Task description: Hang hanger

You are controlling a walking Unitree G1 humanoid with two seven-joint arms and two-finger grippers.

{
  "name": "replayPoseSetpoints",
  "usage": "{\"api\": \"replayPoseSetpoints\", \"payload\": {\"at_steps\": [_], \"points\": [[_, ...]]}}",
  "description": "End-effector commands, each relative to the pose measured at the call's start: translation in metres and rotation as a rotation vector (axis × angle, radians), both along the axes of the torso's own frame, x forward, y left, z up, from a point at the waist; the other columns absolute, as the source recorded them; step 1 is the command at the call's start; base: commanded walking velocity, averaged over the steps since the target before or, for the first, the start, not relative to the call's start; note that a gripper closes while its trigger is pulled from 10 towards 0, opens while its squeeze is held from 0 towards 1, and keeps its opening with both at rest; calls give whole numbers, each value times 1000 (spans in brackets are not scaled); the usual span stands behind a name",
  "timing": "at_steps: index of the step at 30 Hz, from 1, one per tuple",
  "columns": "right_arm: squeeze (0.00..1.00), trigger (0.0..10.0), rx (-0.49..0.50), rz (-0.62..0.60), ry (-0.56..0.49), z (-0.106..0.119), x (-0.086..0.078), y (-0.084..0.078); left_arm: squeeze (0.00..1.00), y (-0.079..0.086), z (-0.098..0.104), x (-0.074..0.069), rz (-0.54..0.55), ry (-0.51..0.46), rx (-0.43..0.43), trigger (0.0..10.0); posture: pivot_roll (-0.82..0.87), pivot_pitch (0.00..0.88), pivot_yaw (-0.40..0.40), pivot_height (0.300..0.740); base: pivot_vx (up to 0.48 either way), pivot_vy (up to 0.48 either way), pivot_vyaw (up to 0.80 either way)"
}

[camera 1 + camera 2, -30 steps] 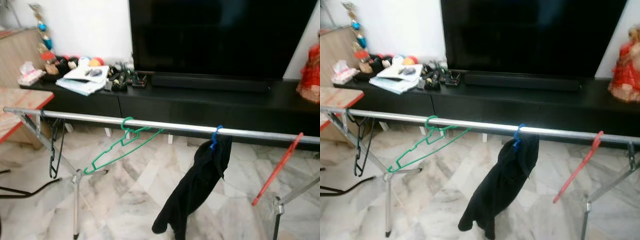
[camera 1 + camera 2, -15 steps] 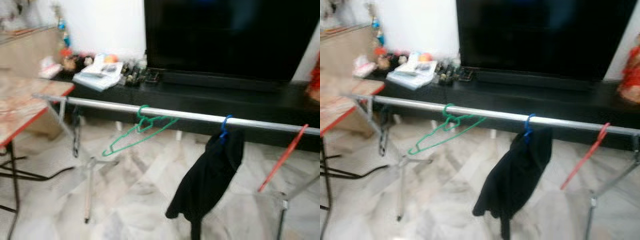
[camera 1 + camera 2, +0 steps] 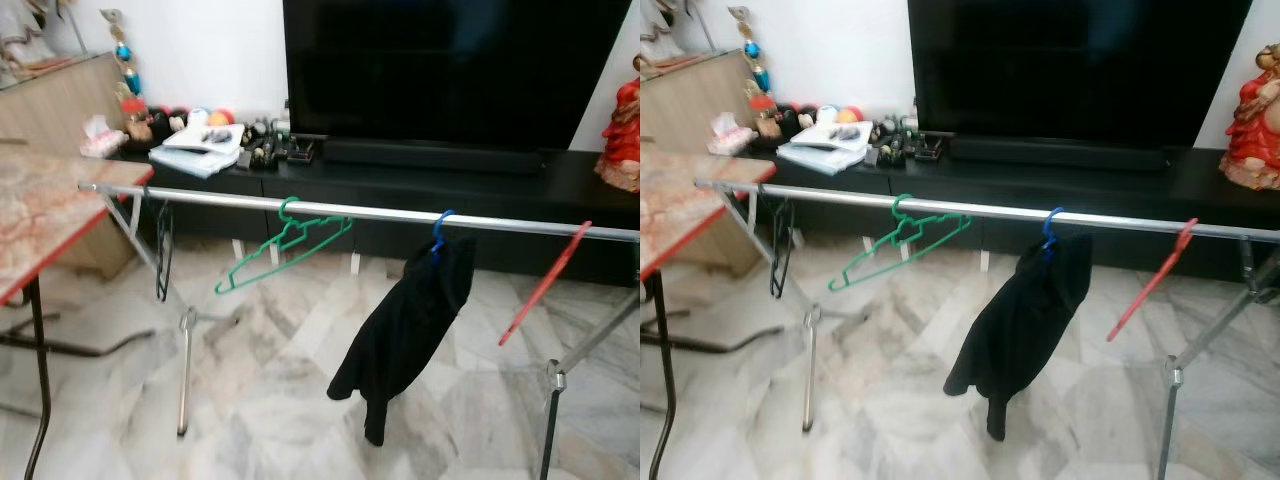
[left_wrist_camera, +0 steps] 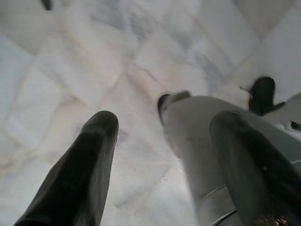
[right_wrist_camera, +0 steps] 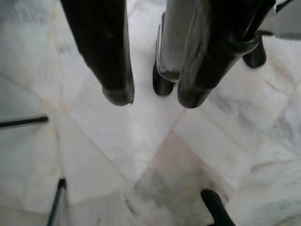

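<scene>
- Head views give you the silver rail (image 3: 360, 212) crossing in front of the black TV console (image 3: 400, 190); the green hanger (image 3: 285, 250) hangs hooked on the rail, tilted, left of centre.
- You also see a blue hanger (image 3: 438, 228) on the rail carrying a black garment (image 3: 405, 325), a red hanger (image 3: 545, 285) slanting near the right end, and a black hanger (image 3: 163, 250) near the left end beside the marble-topped table (image 3: 40, 215).
- Left wrist view shows you the left gripper (image 4: 164, 146), fingers spread and holding nothing, over the marble floor (image 4: 70, 70) by the robot's leg.
- Right wrist view shows you the right gripper (image 5: 155, 96), fingers parted and empty, pointing at the floor.
</scene>
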State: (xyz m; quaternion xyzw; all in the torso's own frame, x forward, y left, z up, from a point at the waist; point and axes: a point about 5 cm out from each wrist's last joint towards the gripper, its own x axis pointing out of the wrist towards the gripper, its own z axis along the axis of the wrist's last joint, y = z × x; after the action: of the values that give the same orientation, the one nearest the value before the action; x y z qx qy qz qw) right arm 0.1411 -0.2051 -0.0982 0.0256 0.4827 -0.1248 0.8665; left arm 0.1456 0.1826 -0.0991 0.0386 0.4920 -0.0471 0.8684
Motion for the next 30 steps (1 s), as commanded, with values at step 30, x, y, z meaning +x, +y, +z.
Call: {"api": "replayPoseSetpoints", "payload": {"at_steps": [30], "points": [[0,10000,14,22,23,-2,-2,7,0,2,-3,-7,-2,35,-6,10000,4,0,15,740,0,-77,-429]]}}
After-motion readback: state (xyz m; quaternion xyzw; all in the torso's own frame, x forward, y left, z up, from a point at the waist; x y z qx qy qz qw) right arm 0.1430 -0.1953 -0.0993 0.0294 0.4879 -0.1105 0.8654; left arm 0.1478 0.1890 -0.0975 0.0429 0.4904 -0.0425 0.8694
